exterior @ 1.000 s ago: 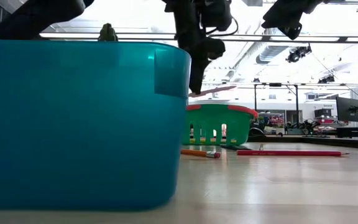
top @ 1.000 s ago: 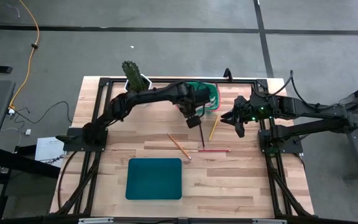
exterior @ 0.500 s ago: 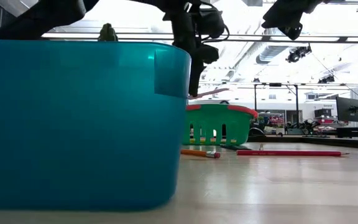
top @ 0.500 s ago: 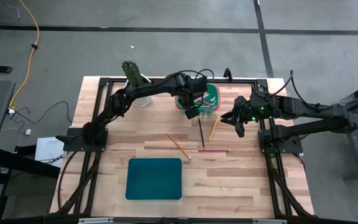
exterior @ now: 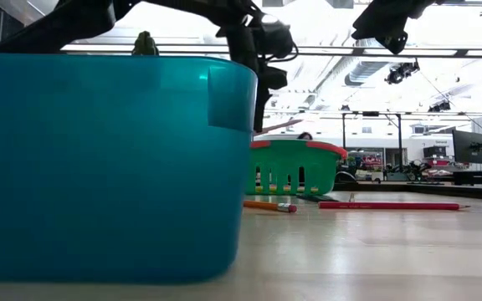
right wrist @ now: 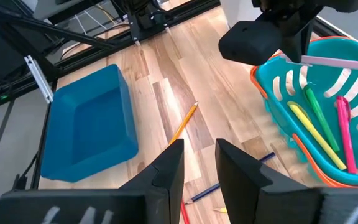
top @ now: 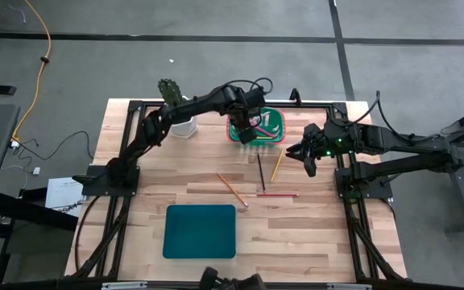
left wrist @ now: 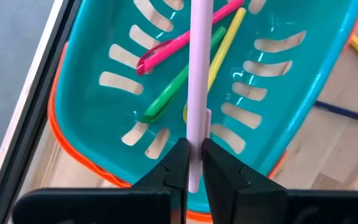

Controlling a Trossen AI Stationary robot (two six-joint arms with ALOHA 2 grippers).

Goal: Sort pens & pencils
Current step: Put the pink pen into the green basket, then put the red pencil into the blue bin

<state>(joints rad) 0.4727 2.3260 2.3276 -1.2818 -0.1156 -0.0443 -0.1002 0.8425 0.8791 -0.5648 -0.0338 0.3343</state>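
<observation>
- Blue bin: one, at the near edge of the desk; no pens or pencils show inside it from above.
- Pencils lying loose mid-desk, four counted in the high view: one orange pencil on a diagonal, one red pencil lying crosswise, one dark pencil running near to far, one yellow pencil tilted beside the dark one. The dark pencil's near end sits just beside the red one.
- Right gripper: hovers off the right of the yellow pencil, above the desk. Jaws slightly parted, holding nothing, as the right wrist view shows.
- Green basket with orange rim: one, at the far edge of the desk.
- Pens in the basket, three counted in the left wrist view: one pink pen, one green pen, one yellow pen.
- Left gripper: directly above the basket. Jaws closed tight on one pale pink pen, held clear of the three below.
</observation>
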